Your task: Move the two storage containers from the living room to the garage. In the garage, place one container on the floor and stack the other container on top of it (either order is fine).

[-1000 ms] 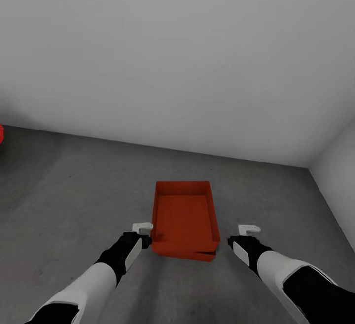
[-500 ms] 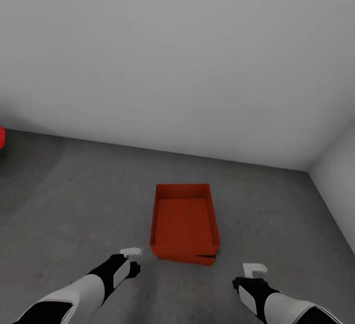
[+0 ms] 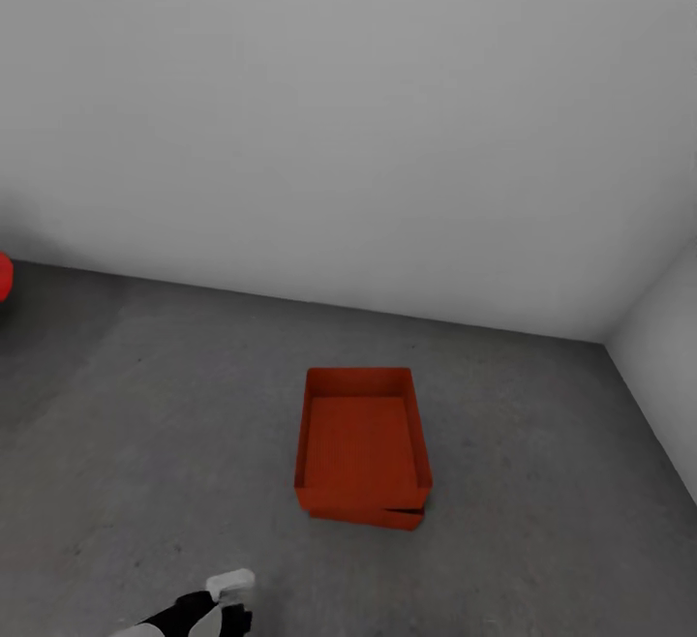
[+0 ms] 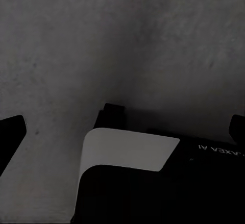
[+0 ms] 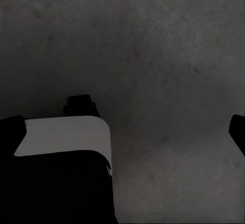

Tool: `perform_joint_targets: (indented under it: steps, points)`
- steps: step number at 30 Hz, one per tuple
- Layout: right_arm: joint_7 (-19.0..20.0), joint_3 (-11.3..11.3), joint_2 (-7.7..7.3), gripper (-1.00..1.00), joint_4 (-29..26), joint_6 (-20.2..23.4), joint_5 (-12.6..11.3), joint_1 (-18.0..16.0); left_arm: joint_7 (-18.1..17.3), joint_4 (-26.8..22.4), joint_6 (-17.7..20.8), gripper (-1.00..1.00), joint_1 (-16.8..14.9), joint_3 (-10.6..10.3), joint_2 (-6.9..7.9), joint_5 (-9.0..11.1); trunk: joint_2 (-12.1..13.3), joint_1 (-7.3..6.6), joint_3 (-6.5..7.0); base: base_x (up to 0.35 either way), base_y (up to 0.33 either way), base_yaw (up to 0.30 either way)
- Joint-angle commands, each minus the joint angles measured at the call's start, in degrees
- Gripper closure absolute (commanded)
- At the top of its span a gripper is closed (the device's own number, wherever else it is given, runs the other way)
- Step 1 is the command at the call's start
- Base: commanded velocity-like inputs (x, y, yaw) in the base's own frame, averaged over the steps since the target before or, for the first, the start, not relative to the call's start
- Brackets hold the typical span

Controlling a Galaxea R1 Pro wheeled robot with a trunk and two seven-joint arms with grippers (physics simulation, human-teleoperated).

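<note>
Grey concrete floor under white walls bears two stacked storage containers; both tools spread, empty.

faint pale lettering, shown upside down and cut off at the frame edge, reading roughly "AXEA AI", printed on the matte black robot body panel beside its light grey rounded plate, left wrist view, no other readable text
</note>
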Motion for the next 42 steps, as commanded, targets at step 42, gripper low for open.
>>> perform_joint_targets:
  steps: [42]
  points:
    - [11.0,0.6,1.10,-1.00,2.4,-8.3,4.1,12.6,-5.7,-0.1,-8.2,-1.00,12.3,-0.2,3.65,0.4,0.0,0.00,3.68,0.000,0.000,-0.060]
